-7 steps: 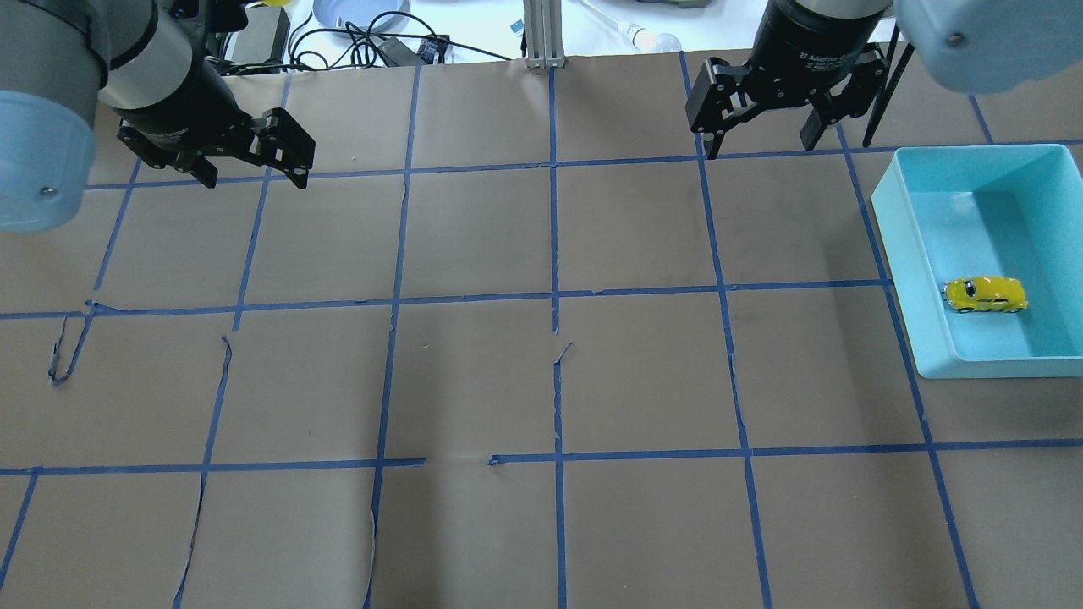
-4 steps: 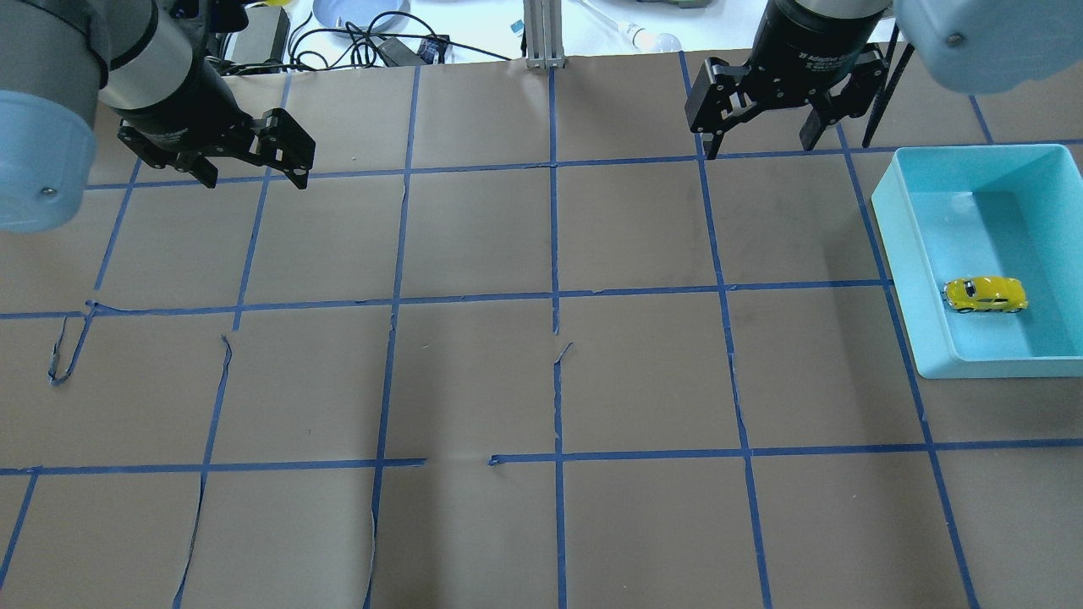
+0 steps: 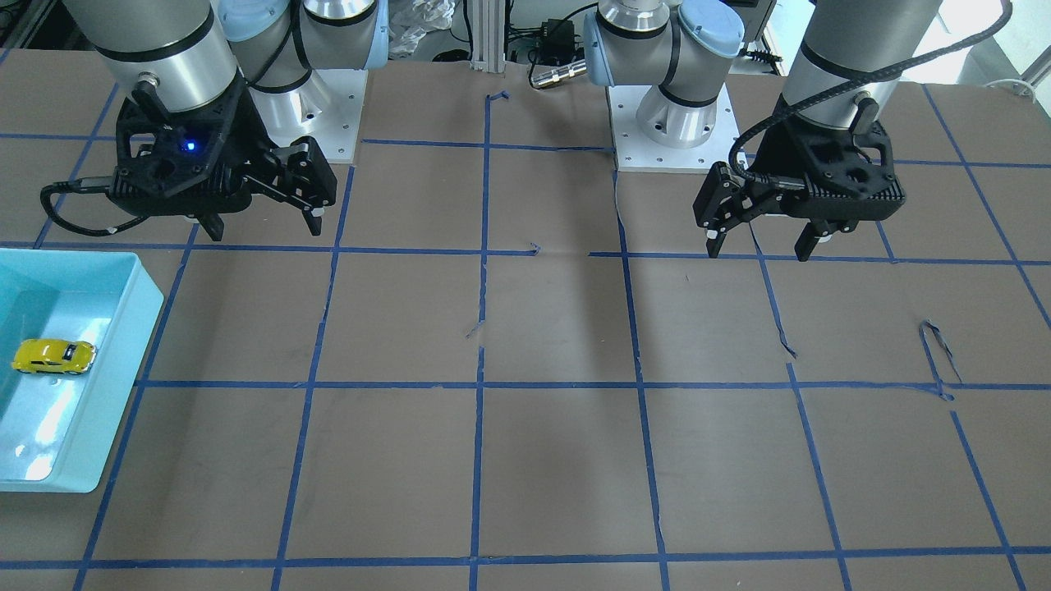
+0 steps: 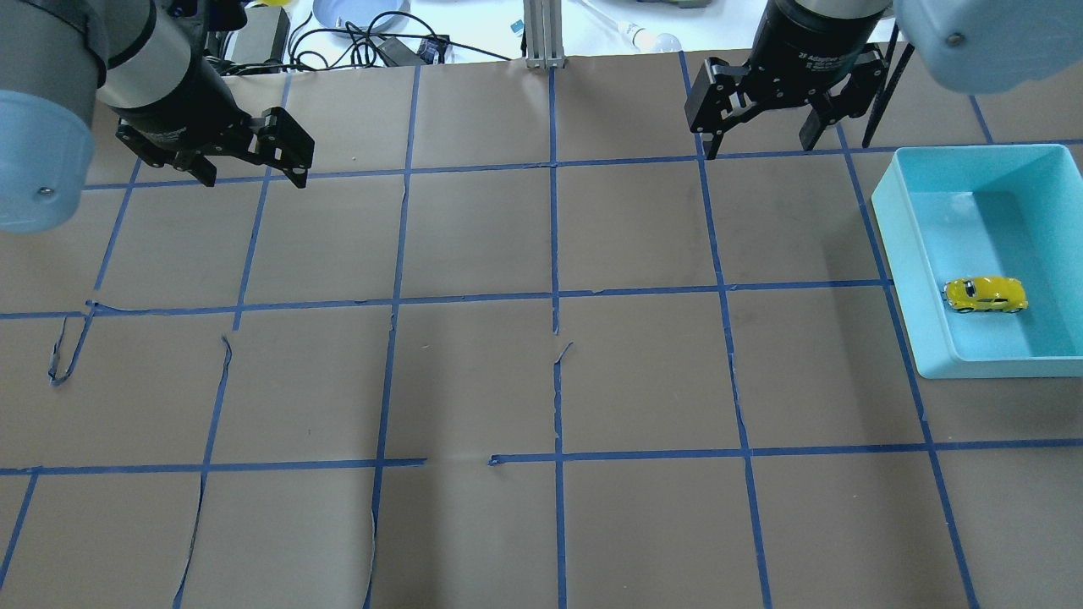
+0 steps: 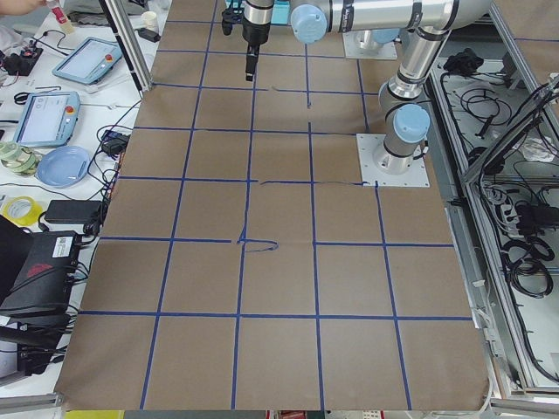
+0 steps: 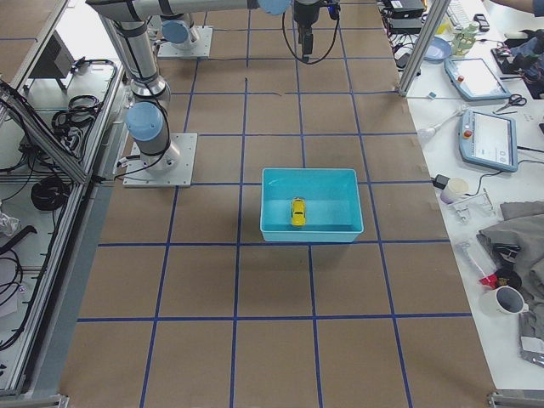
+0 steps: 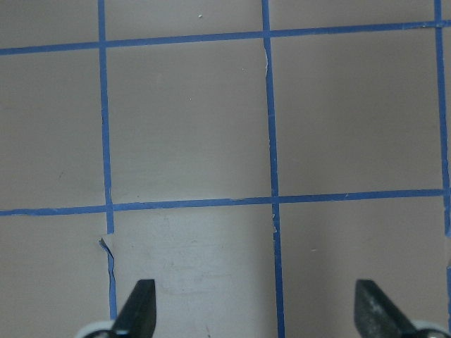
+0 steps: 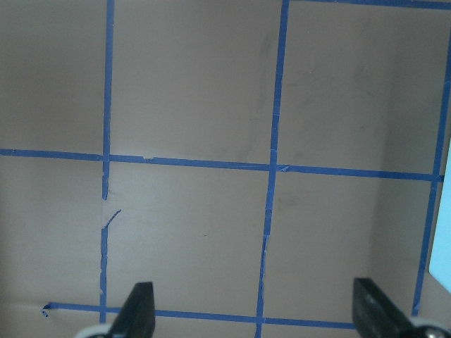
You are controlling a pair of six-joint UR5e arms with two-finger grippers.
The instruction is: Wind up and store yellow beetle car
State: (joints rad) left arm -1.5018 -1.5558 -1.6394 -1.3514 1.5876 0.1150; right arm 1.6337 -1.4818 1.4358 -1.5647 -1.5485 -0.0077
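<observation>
We find the yellow car (image 4: 986, 295) resting inside the blue bin (image 4: 918, 279), left gripper (image 4: 254, 173) and right gripper (image 4: 759, 145) both spread apart, empty, well away from the bin; storing looks done, winding unconfirmable.

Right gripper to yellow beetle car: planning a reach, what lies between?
Overhead view: only bare brown paper with blue tape lines, then the turquoise plastic bin's wall, separates the right gripper from the glossy yellow beetle car.
</observation>
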